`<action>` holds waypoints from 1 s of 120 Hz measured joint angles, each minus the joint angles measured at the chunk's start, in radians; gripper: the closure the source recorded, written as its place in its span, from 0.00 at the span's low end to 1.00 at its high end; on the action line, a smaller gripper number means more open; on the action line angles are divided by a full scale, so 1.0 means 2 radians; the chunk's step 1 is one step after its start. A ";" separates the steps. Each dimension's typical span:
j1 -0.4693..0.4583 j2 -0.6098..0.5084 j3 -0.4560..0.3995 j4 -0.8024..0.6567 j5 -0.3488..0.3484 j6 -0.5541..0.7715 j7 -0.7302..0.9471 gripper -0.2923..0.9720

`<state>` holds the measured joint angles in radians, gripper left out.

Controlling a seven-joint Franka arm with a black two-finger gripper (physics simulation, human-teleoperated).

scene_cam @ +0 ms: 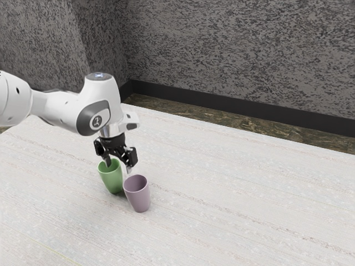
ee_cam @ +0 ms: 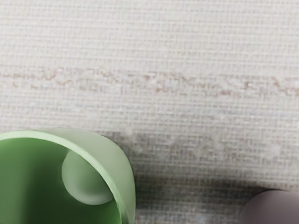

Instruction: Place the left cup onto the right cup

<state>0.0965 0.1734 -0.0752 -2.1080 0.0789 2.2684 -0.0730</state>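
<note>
While speckled grey walls (scene_cam: 222, 44) back the pale, grainy table (scene_cam: 249, 199), the gripper (scene_cam: 116, 158) sits at the rim of the green cup (scene_cam: 112, 180), its grip impossible to judge; the mauve cup (scene_cam: 137, 194) stands just beside, at four o'clock, mostly cropped in the wrist view.

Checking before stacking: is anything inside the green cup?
Nothing shows inside the green cup: its pale floor is bare. Part of its interior runs past the wrist view's edge, so that part cannot be checked.
</note>
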 joint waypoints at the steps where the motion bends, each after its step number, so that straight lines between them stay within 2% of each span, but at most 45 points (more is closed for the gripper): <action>1: 0.000 0.000 0.000 0.000 0.000 0.000 0.000 0.31; 64: 0.006 0.003 0.000 -0.008 -0.001 0.013 -0.005 0.33; 120: 0.011 0.011 0.001 -0.008 -0.001 0.020 -0.006 0.45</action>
<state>0.1191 0.1948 -0.0736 -2.1249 0.0766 2.3089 -0.0853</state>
